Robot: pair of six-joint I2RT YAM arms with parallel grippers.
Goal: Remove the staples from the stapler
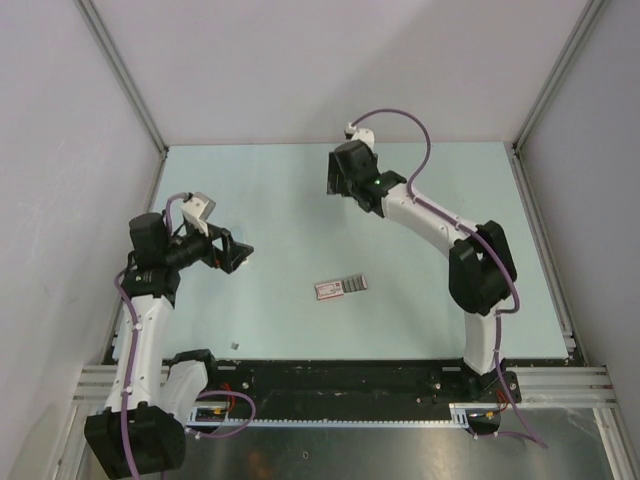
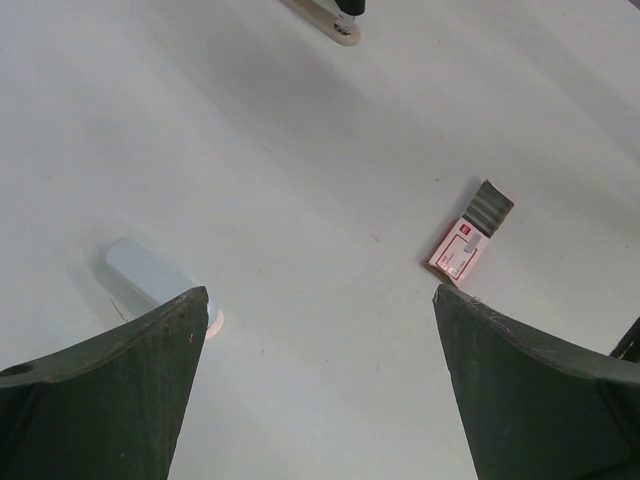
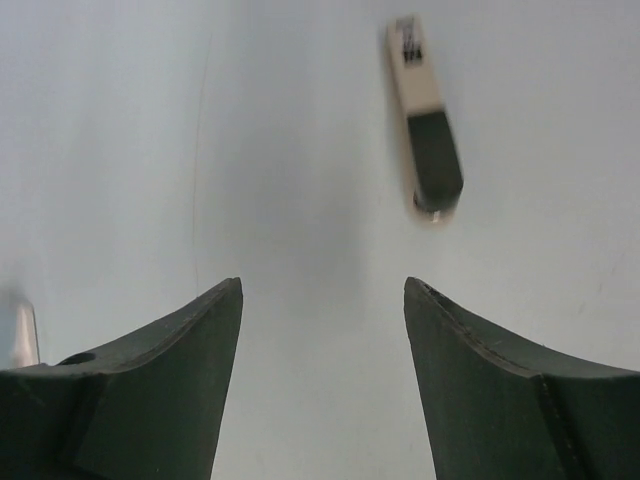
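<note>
Two claws are open and hold nothing: the left claw [image 2: 320,300] and the right claw [image 3: 322,285]. I see a pale green tabletop [image 1: 270,200], closed in by plain grey-white walls [image 1: 300,60]. The stapler [image 3: 425,120] lies flat on it, ahead of the right claw. Its long axis runs away from that claw, dark end nearest, beige end farthest.

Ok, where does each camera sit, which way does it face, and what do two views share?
Top external: above and behind the arms, looking down at the pale green table; both arms show.
Left wrist: on the left arm, looking past its open left claw at the flat red-and-white box.
Right wrist: on the right arm, facing down past its open right claw at the dark-and-beige bar-shaped stapler.
Shared: top and left wrist both show the box.
</note>
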